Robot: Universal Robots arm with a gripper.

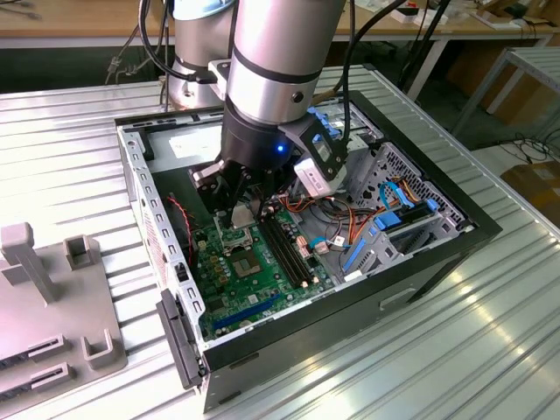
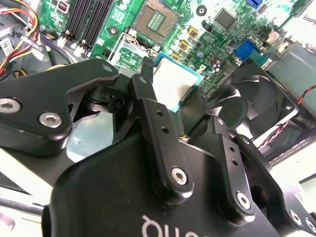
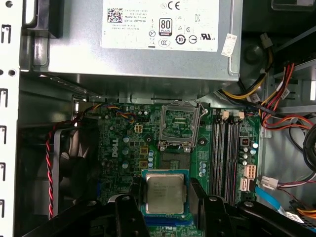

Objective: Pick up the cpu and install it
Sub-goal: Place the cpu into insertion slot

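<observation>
Ribbed silver metal forms the table (image 1: 490, 350), the largest surface in the exterior view. A grey moulded fixture (image 1: 52, 297) rests on it at the exterior view's left. An open black computer case (image 1: 437, 254) lies on its side in the middle of the table. 1 grey robot arm (image 1: 280, 52) reaches down into the case from above.

Inside, the grey power-supply box (image 3: 138, 59) sits along 1 wall. A bundle of orange, yellow and red cables (image 3: 281, 98) runs from beside it. The green motherboard (image 3: 118, 148) covers the case floor below the box. A black fan (image 2: 256, 98) stands at the board's edge, and a twisted red-and-black wire (image 3: 49, 168) runs next to it. Long black memory slots (image 3: 224, 153) lie side by side near the square socket (image 3: 180, 123). The socket is uncovered, with its contact field bare in both wrist views.

Black and 2-fingered, the gripper (image 3: 165, 192) is clamped on the cpu (image 3: 165, 195), 1 finger (image 3: 134, 197) pressing each opposite edge. The cpu's silver-grey top faces up and sits level between the fingers. It hangs over the motherboard, close to the socket but apart from it, not seated. In the exterior view the cpu (image 1: 243, 215) shows as a small pale square at the claw's tip, just above the board.
</observation>
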